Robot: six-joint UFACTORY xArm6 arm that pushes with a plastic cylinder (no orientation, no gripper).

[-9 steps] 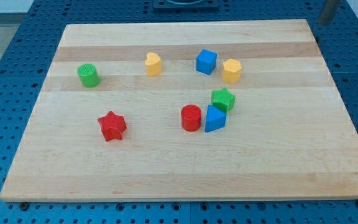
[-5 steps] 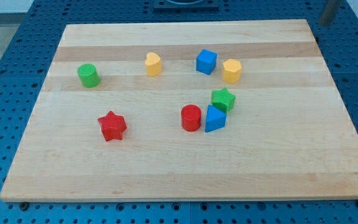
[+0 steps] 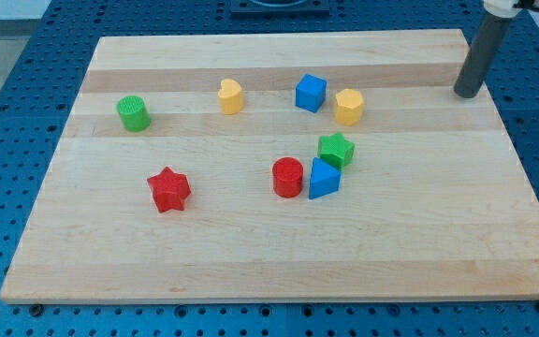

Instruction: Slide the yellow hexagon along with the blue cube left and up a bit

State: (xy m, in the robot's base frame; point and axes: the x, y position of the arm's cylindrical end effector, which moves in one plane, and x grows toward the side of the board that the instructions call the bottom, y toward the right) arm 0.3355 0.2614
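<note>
The yellow hexagon [image 3: 348, 106] sits on the wooden board [image 3: 251, 253] right of centre toward the view's top. The blue cube [image 3: 311, 93] stands just to its left, a small gap between them. My rod comes down at the view's top right, and my tip [image 3: 467, 94] rests near the board's right edge, well to the right of the yellow hexagon and level with it.
A yellow heart-like block [image 3: 230, 95] lies left of the blue cube. A green cylinder [image 3: 133, 113] is at the far left. A green star [image 3: 336, 149], a blue triangular block [image 3: 323, 179], a red cylinder [image 3: 287, 177] and a red star [image 3: 168, 189] lie lower down.
My rod has come further into view from the top right corner, down onto the board's right side. No block has moved.
</note>
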